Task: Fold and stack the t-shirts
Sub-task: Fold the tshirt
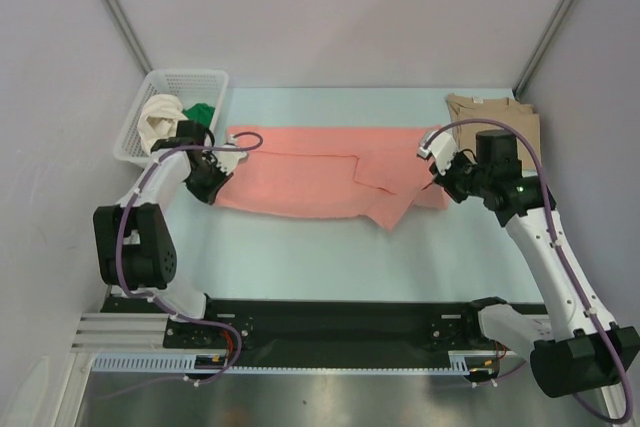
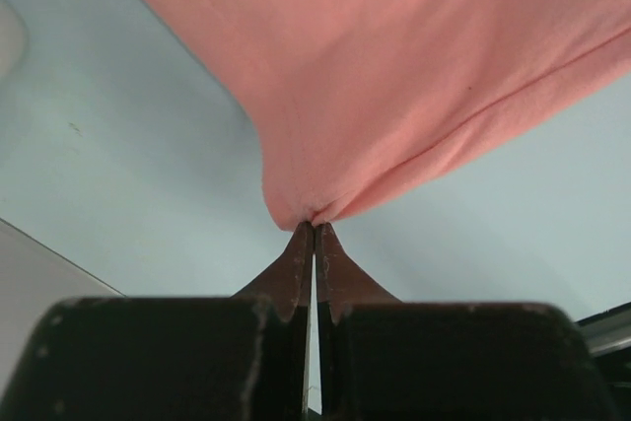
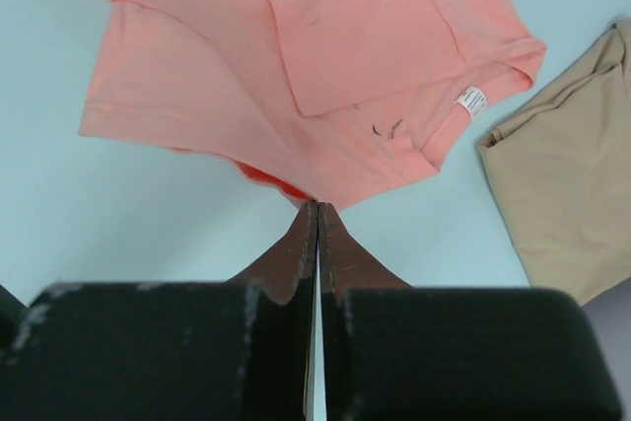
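Note:
A salmon-pink t-shirt [image 1: 320, 172] lies stretched across the middle of the table, partly folded, with a flap hanging toward the front right. My left gripper [image 1: 222, 179] is shut on the shirt's left edge; in the left wrist view the cloth [image 2: 394, 66] bunches into the closed tips [image 2: 314, 226]. On the opposite side my right gripper [image 1: 443, 179] pinches the right edge, its tips [image 3: 317, 206] closed on the pink cloth [image 3: 325, 56] near a white label [image 3: 472, 101]. A tan t-shirt [image 1: 500, 112] lies folded at the back right, also visible as tan cloth [image 3: 572, 184] in the right wrist view.
A white lattice basket [image 1: 185, 74] stands at the back left, holding a cream-white t-shirt [image 1: 160, 117] and a green one [image 1: 203, 112]. Pale blue table [image 1: 330, 257] shows in front of the pink shirt. Grey walls close in the left, right and back.

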Controlling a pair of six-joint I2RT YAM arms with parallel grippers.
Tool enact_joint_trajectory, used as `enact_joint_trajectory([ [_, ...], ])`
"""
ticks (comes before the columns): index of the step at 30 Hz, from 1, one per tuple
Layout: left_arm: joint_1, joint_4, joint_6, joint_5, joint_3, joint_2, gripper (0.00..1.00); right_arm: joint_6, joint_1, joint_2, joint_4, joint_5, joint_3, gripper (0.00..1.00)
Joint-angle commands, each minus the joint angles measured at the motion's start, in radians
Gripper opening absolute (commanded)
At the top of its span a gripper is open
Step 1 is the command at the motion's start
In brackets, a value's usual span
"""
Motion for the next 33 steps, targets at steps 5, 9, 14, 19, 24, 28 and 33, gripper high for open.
enact_joint_trajectory([
  [5, 0.001, -0.003, -0.032, 0.023, 0.160, 0.102, 0.00, 0.021, -0.040, 0.120, 0.142, -0.020, 0.076, 0.00],
  [9, -0.006, -0.014, -0.036, 0.019, 0.239, 0.163, 0.00, 0.034, -0.077, 0.202, 0.191, -0.037, 0.116, 0.00],
  [14, -0.016, -0.018, -0.056, 0.017, 0.334, 0.242, 0.00, 0.041, -0.091, 0.297, 0.243, -0.049, 0.184, 0.00],
  [19, -0.033, -0.015, -0.073, 0.006, 0.411, 0.317, 0.00, 0.048, -0.099, 0.415, 0.280, -0.058, 0.250, 0.00],
  [24, -0.033, -0.015, -0.095, -0.014, 0.505, 0.409, 0.00, 0.057, -0.105, 0.532, 0.301, -0.064, 0.329, 0.00],
  [28, -0.033, -0.025, -0.104, -0.020, 0.576, 0.470, 0.00, 0.058, -0.106, 0.625, 0.312, -0.057, 0.409, 0.00],
  [33, -0.033, -0.021, -0.124, -0.034, 0.682, 0.535, 0.00, 0.060, -0.112, 0.734, 0.317, -0.057, 0.486, 0.00],
])
